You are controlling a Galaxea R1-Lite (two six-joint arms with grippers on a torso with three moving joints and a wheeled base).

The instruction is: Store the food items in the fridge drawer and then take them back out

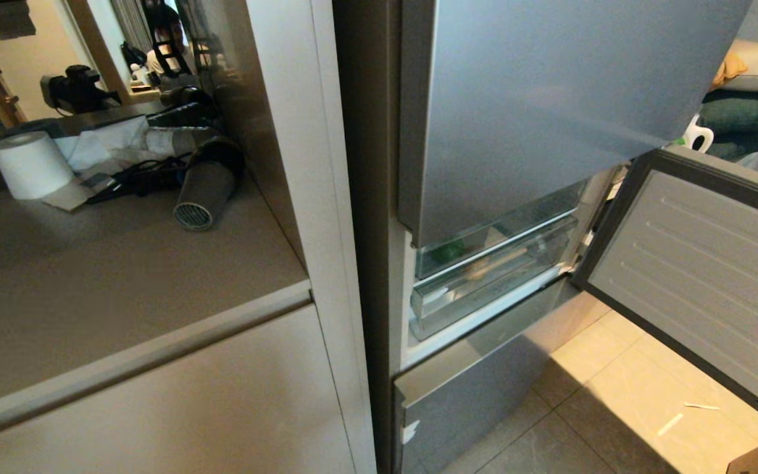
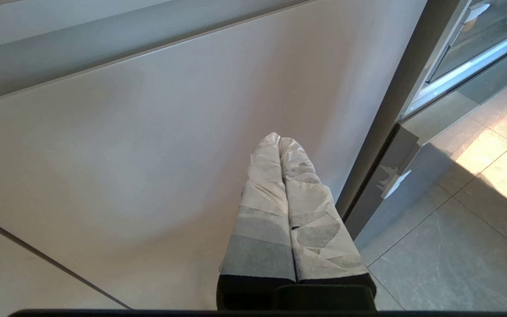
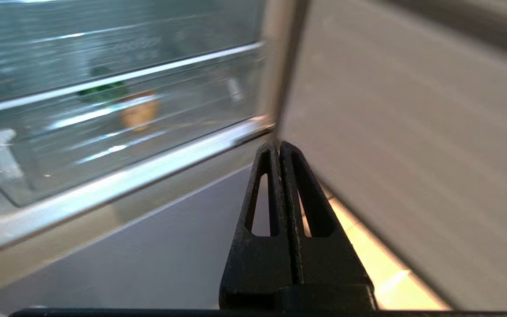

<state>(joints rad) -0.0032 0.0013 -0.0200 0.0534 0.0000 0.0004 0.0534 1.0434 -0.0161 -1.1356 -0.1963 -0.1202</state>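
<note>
While the open fridge door [image 1: 701,263] hangs wide just beside the right gripper [image 3: 279,147], its black jaws are pressed together on nothing, pointing at the fridge's lower front. Ahead of those tips sits the fridge drawer [image 3: 82,145], pushed in (its clear front wall shows the contents). Inside, well beyond the jaws, the bell pepper [image 3: 101,88] lies just behind the bun [image 3: 138,115]. The left gripper [image 2: 279,141], jaws also pressed together and empty, hangs before a pale cabinet panel [image 2: 126,154].
</note>
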